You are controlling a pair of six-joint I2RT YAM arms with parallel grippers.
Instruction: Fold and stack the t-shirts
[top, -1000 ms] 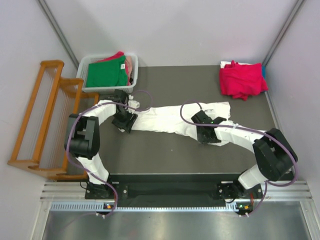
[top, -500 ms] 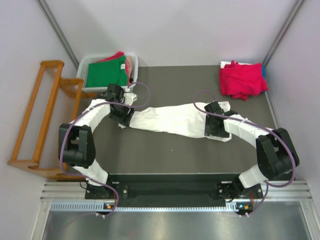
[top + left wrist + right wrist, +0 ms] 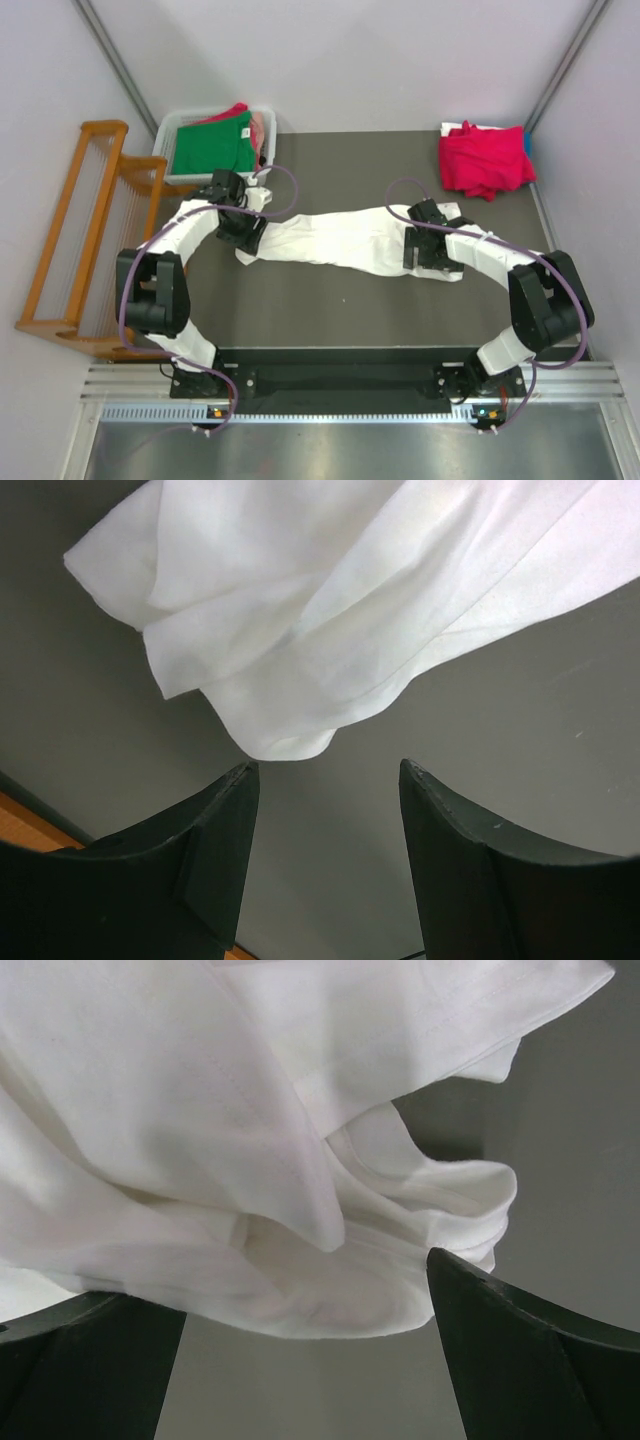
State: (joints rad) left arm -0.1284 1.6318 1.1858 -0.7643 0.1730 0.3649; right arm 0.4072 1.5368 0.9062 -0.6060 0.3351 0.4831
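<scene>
The white t-shirt point(image 3: 330, 238) lies as a rumpled band across the desk point(image 3: 330, 300), running rightward from just in front of the basket point(image 3: 262, 172), the left tool point(image 3: 243, 232) at its basket-side end and the right tool point(image 3: 425, 250) at its far end; folding it well, I judge, means spreading it flat first. The left wrist view shows that tool gaping empty, the hem just beyond its tips. The right wrist view shows that tool spread wide, gripping nothing, with bunched cloth at its tips.

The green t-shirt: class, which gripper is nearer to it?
Left. The left gripper sits just beside the basket holding the green t-shirt; the right gripper is across the table at the white t-shirt's other end.
</scene>
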